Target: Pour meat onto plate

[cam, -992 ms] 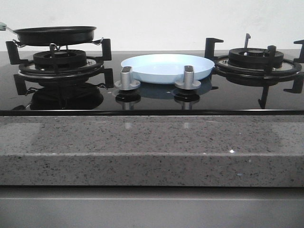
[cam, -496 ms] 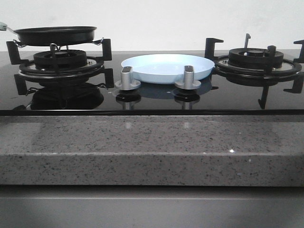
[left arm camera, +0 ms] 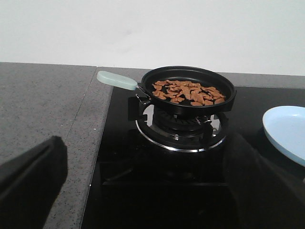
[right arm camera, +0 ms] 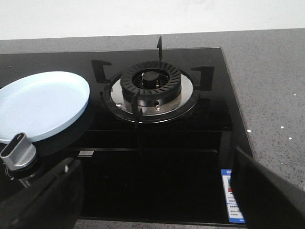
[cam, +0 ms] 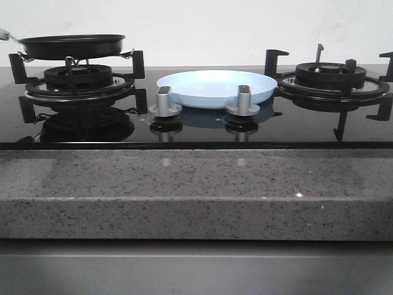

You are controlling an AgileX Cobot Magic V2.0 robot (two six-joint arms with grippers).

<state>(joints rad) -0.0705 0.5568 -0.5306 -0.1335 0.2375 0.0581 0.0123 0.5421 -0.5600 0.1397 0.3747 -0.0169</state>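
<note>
Left pincer [left arm camera: 143,191] gaping, meat [left arm camera: 188,92] unmoved

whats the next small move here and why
Probably the left gripper should advance toward the pale handle of the black pan. The meat lies in the pan on the left burner, the plate between the burners is bare, and both grippers are open, holding nothing, short of the stove's things.

Cut off and hidden parts

In the front view the frying pan [cam: 70,45] rim hides the meat [left arm camera: 188,92], and its handle runs off the edge. The plate [left arm camera: 287,133] is cropped in both wrist views. Both pincers' dark, blurred fingers [left arm camera: 31,179] are cut by the frame.
</note>
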